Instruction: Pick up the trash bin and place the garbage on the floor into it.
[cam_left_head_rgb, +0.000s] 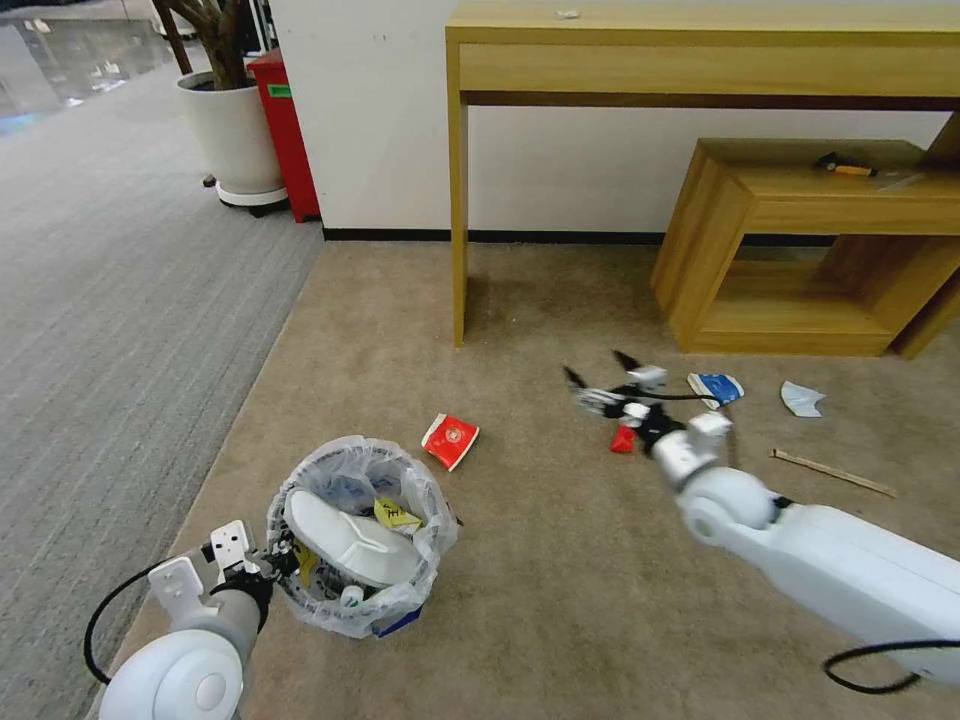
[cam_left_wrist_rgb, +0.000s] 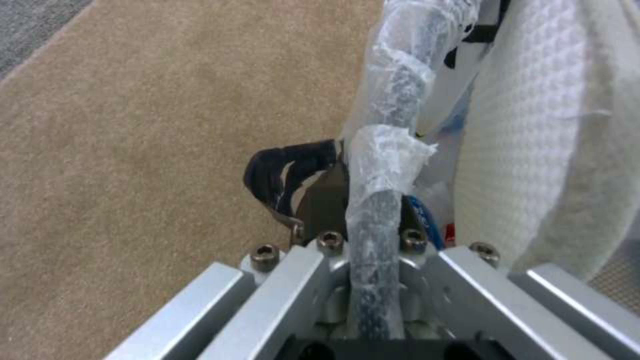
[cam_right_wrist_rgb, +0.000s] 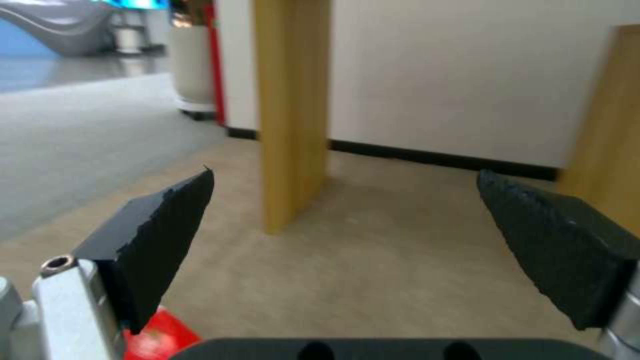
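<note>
Both claws differ: the left gripper (cam_left_wrist_rgb: 357, 210) pinches the bag-lined rim of the trash bin (cam_left_head_rgb: 360, 535), a grip the left wrist view shows up close, with a white slipper (cam_left_wrist_rgb: 533, 140) inside. In the head view the bin sits near the beige carpet's (cam_left_head_rgb: 540, 580) left edge. Stretched forward and well off the floor, the right gripper (cam_right_wrist_rgb: 347, 215) hangs spread wide above a small red wrapper (cam_left_head_rgb: 622, 439).

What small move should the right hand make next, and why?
Probably move the right hand farther right, past the small red wrapper, toward the litter by the blue packet. Its fingers are wide open and hold nothing, while the left hand grips the rim of the trash bin, ready to receive litter.
</note>
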